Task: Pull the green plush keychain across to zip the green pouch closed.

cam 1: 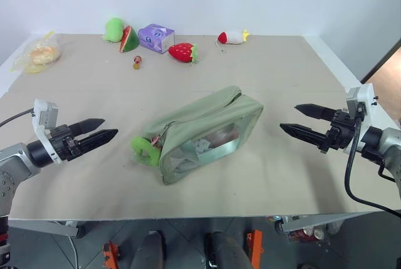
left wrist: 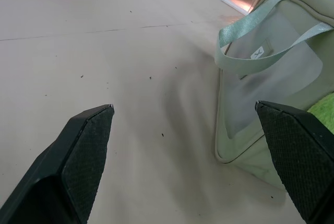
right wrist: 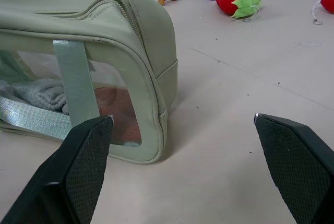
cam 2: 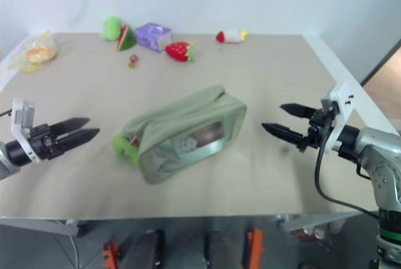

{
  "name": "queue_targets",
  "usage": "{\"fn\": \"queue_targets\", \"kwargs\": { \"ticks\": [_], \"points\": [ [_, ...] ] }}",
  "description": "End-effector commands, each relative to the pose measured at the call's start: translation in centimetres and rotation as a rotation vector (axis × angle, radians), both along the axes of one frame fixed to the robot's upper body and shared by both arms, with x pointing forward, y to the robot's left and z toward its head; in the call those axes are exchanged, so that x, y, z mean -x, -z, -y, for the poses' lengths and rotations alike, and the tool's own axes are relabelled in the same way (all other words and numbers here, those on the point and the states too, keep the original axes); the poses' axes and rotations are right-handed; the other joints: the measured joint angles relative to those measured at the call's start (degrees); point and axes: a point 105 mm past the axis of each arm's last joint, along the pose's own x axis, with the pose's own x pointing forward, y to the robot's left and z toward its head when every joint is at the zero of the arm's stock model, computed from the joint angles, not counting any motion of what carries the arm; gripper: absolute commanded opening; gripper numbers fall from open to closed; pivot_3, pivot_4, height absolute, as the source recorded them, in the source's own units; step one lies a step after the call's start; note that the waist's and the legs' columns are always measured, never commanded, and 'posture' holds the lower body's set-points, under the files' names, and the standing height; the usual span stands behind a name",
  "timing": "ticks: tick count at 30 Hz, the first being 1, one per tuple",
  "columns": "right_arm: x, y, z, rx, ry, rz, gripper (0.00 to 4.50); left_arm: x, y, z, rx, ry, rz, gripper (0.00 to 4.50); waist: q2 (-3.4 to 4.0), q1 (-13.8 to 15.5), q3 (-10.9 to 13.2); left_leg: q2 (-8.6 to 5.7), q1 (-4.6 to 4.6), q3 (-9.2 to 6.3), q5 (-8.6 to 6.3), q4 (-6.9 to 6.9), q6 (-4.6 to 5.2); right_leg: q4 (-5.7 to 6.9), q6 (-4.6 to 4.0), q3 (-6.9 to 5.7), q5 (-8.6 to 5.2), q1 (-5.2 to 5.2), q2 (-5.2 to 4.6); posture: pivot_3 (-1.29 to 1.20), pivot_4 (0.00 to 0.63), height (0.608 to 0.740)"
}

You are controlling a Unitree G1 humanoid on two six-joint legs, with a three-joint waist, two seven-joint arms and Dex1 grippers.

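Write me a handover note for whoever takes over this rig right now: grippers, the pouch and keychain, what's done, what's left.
Left gripper: open, holding nothing, hovering left of the green pouch.
Right gripper: open, holding nothing, hovering right of the pouch.
Pouch lies mid-table, clear panel facing the robot. The green plush keychain sits at its left end, on the table.
Done: nothing; neither gripper touches anything.
Left: probably steady the pouch, grasp the keychain and pull it across to zip the pouch closed.

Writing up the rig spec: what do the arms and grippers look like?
Each arm is silver-grey with a black wrist section and a white boxy camera mount. The left gripper and right gripper each have two black tapered fingers with textured inner pads. Black cables loop off both arms.
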Motion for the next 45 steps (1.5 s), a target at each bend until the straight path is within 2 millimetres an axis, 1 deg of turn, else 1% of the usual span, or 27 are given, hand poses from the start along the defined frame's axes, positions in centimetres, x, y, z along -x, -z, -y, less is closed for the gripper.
{"fn": "queue_targets", "kwargs": {
  "ticks": [1, 4, 7, 9, 11, 13, 17, 20, 22, 26, 32, 34, 36, 41, 44, 45],
  "points": [
    [0.1, -1.7, -0.4, 0.047, -0.027, 0.068, 4.49, 0.1, -1.7, 0.3, -0.004, 0.031, 0.052, 4.50, 0.00, 0.0, 0.0, 0.00, 0.00, 0.01, 0.00, 0.00, 0.00, 0.00, 0.01, 0.01, 0.00, -0.01, 0.00, 0.00, 0.150, 0.740],
    [-0.2, -2.9, -1.0, 0.082, -0.061, 0.107, 4.49, -0.2, -3.4, 0.7, 0.008, 0.049, 0.105, 4.50, 0.00, 0.0, 0.0, 0.00, -0.04, 0.14, 0.01, 0.03, 0.01, 0.03, 0.07, 0.18, 0.07, -0.14, 0.03, 0.00, 0.150, 0.740],
    [-0.3, -3.5, -1.4, 0.105, -0.087, 0.126, 4.49, -0.4, -4.2, 1.2, 0.008, 0.070, 0.128, 4.50, -0.03, 0.0, 0.0, 0.00, -0.03, 0.22, 0.02, 0.06, 0.02, 0.03, 0.11, 0.26, 0.11, -0.13, 0.03, 0.00, 0.150, 0.740],
    [-0.4, -4.6, -1.9, 0.134, -0.124, 0.163, 4.49, -0.5, -5.1, 1.8, 0.001, 0.097, 0.157, 4.50, -0.04, 0.0, 0.0, 0.00, -0.01, 0.25, 0.01, 0.05, 0.02, 0.03, 0.11, 0.30, 0.11, -0.12, 0.03, 0.00, 0.150, 0.740],
    [-0.3, -6.5, -3.3, 0.174, -0.198, 0.224, 4.49, -0.5, -6.6, 2.8, -0.014, 0.145, 0.202, 4.50, -0.04, 0.0, 0.0, 0.00, -0.04, 0.31, 0.00, 0.04, 0.03, 0.03, 0.12, 0.36, 0.11, -0.17, 0.03, 0.00, 0.150, 0.740],
    [-0.2, -7.9, -4.8, 0.220, -0.280, 0.274, 4.49, -0.5, -7.8, 3.7, -0.033, 0.193, 0.236, 4.50, -0.04, 0.0, 0.0, 0.00, -0.05, 0.33, -0.02, 0.04, 0.06, 0.03, 0.13, 0.39, 0.11, -0.19, 0.03, 0.00, 0.150, 0.740],
    [0.2, -9.2, -7.9, 0.286, -0.456, 0.316, 4.49, -0.2, -9.5, 5.4, -0.050, 0.292, 0.281, 4.50, -0.06, -0.1, 0.0, 0.07, -0.02, 0.35, -0.01, 0.06, 0.07, 0.14, 0.10, 0.46, 0.16, -0.26, 0.18, 0.00, 0.150, 0.740],
    [0.4, -9.2, -10.5, 0.334, -0.620, 0.315, 4.49, 0.2, -10.7, 6.9, -0.042, 0.382, 0.308, 4.50, -0.05, -0.2, 0.0, 0.08, -0.08, 0.37, -0.02, 0.04, 0.07, 0.14, 0.14, 0.51, 0.15, -0.31, 0.21, 0.00, 0.150, 0.740],
    [0.4, -8.4, -11.6, 0.374, -0.702, 0.299, 4.49, 0.3, -10.9, 7.5, -0.041, 0.419, 0.314, 4.50, -0.06, -0.2, 0.0, 0.12, -0.10, 0.37, -0.02, 0.06, 0.08, 0.15, 0.26, 0.53, 0.23, -0.33, 0.27, 0.00, 0.150, 0.740],
    [-0.5, -7.0, -12.5, 0.437, -0.765, 0.272, 4.49, 0.5, -10.8, 8.1, -0.050, 0.447, 0.316, 4.50, -0.06, -0.2, 0.0, 0.13, -0.08, 0.36, -0.03, 0.06, 0.09, 0.16, 0.33, 0.53, 0.26, -0.31, 0.28, 0.00, 0.150, 0.740],
    [-1.1, -5.5, -13.2, 0.483, -0.844, 0.240, 4.49, 0.7, -10.5, 8.5, -0.033, 0.457, 0.314, 4.50, -0.06, -0.2, 0.0, 0.14, -0.09, 0.36, -0.03, 0.08, 0.09, 0.23, 0.38, 0.54, 0.29, -0.34, 0.30, 0.00, 0.150, 0.740],
    [-1.5, -5.1, -13.3, 0.492, -0.844, 0.235, 3.94, 0.7, -10.3, 8.5, -0.030, 0.456, 0.312, 4.50, -0.06, -0.2, 0.0, 0.15, -0.08, 0.34, -0.03, 0.09, 0.09, 0.25, 0.38, 0.53, 0.29, -0.33, 0.32, 0.00, 0.150, 0.740],
    [-1.9, -4.7, -13.3, 0.497, -0.841, 0.228, 3.28, 0.8, -10.2, 8.6, -0.027, 0.456, 0.311, 4.50, -0.06, -0.2, 0.0, 0.15, -0.07, 0.35, -0.03, 0.10, 0.09, 0.27, 0.37, 0.54, 0.29, -0.33, 0.32, 0.00, 0.150, 0.740],
    [-2.0, -3.9, -13.0, 0.509, -0.861, 0.200, 1.50, 0.8, -10.1, 8.7, -0.016, 0.448, 0.311, 4.50, -0.06, -0.2, 0.0, 0.16, -0.07, 0.34, -0.03, 0.15, 0.08, 0.34, 0.37, 0.54, 0.30, -0.33, 0.33, 0.00, 0.150, 0.740],
    [-1.9, -3.8, -12.9, 0.508, -0.862, 0.192, 0.52, 0.7, -10.2, 8.7, -0.011, 0.444, 0.316, 4.50, -0.06, -0.2, 0.0, 0.16, -0.05, 0.34, -0.03, 0.15, 0.08, 0.36, 0.36, 0.54, 0.30, -0.33, 0.33, 0.00, 0.150, 0.740],
    [-1.9, -3.8, -12.8, 0.508, -0.862, 0.189, 0.11, 0.7, -10.3, 8.6, -0.004, 0.444, 0.319, 4.50, -0.06, -0.2, 0.0, 0.16, -0.05, 0.34, -0.03, 0.16, 0.08, 0.36, 0.36, 0.54, 0.30, -0.33, 0.34, 0.00, 0.150, 0.740]
  ]
}}
